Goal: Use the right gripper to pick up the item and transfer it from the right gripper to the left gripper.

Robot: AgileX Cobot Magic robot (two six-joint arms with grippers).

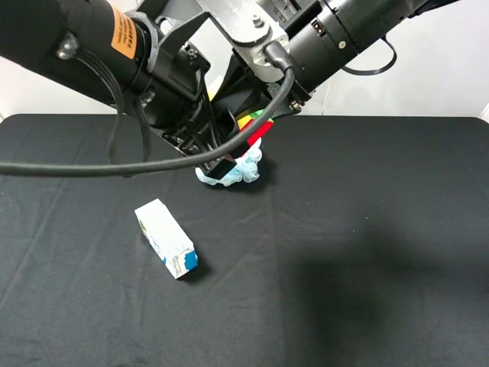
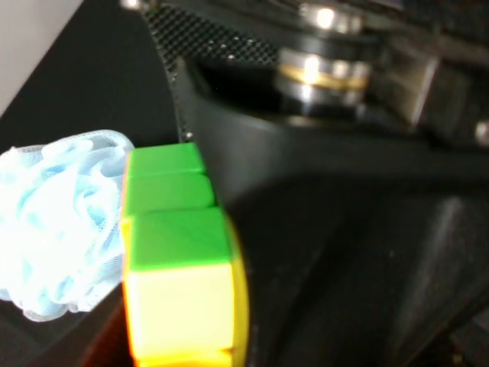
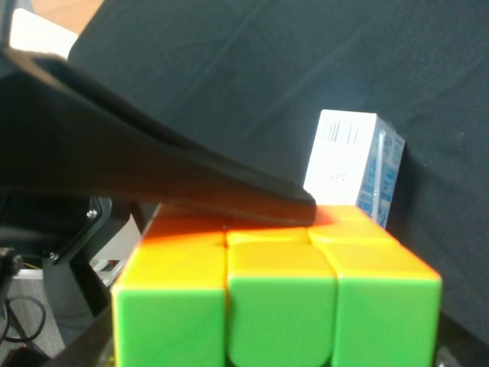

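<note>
The small puzzle cube (image 1: 256,126) hangs in the air at the back middle, where the two arms meet. It fills the right wrist view (image 3: 275,298), green face forward and orange on top, and my right gripper (image 1: 266,116) is shut on it. My left gripper (image 1: 227,145), on the orange-labelled arm, reaches in from the left with its jaws apart. One of its fingers (image 3: 153,168) lies along the cube's orange face. The left wrist view shows the cube (image 2: 176,252) close up, green and yellow, with the right gripper's black body beside it.
A pale blue mesh puff (image 1: 243,170) lies on the black table (image 1: 367,252) just under the grippers and also shows in the left wrist view (image 2: 53,222). A white-and-blue carton (image 1: 166,238) lies front left and shows in the right wrist view (image 3: 351,164).
</note>
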